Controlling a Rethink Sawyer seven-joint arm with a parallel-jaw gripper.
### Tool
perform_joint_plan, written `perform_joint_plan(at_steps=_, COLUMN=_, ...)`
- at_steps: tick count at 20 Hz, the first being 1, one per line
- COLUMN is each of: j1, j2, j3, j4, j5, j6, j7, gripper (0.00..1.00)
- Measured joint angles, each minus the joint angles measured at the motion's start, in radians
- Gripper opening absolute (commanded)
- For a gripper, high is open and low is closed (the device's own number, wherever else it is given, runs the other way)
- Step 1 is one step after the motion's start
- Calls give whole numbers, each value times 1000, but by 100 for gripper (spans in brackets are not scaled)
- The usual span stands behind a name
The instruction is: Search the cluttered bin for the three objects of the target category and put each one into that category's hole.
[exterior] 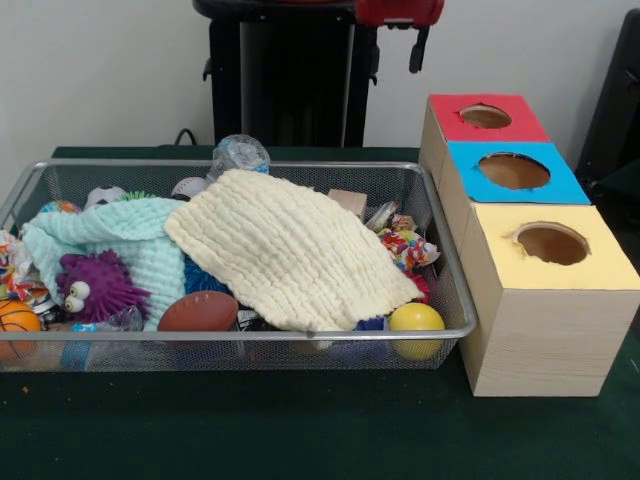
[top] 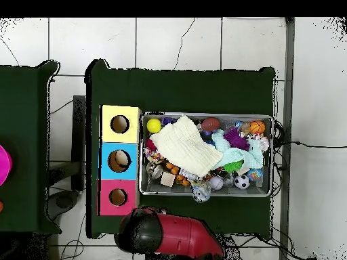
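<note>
Robot body: a glossy red arm housing (top: 183, 238) with rounded edges, joined to a bulbous black end section (top: 140, 231). Front view shows a black boxy pedestal column (exterior: 285, 85) with a pale vertical strip, and a narrow black tab (exterior: 419, 50) hanging beneath the red casing.

Colour rundown: silver wire mesh bin (exterior: 455, 290) on a dark green tabletop (exterior: 300, 430). Inside, a pale cream-yellow waffle-knit cloth (exterior: 290, 250), a mint green cloth (exterior: 130, 235), a purple spiky toy (exterior: 100, 285) with white googly eyes, a brown football (exterior: 198, 311), an orange basketball (exterior: 17, 320) with black lines, a plain yellow ball (exterior: 416, 320). The light wood box (exterior: 530, 340) has red (exterior: 485, 117), blue (exterior: 513, 171) and yellow (exterior: 550, 245) tops.
</note>
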Motion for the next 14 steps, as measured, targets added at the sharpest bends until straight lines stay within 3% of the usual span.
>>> perform_joint_plan(at_steps=5, j1=-54, j2=11, j3=40, j4=-23, j5=-10, j6=0, j7=0, gripper=100)
perform_joint_plan(at_steps=14, j1=-73, j2=75, j3=95, j4=-66, j5=-53, j6=0, j7=0, gripper=100)
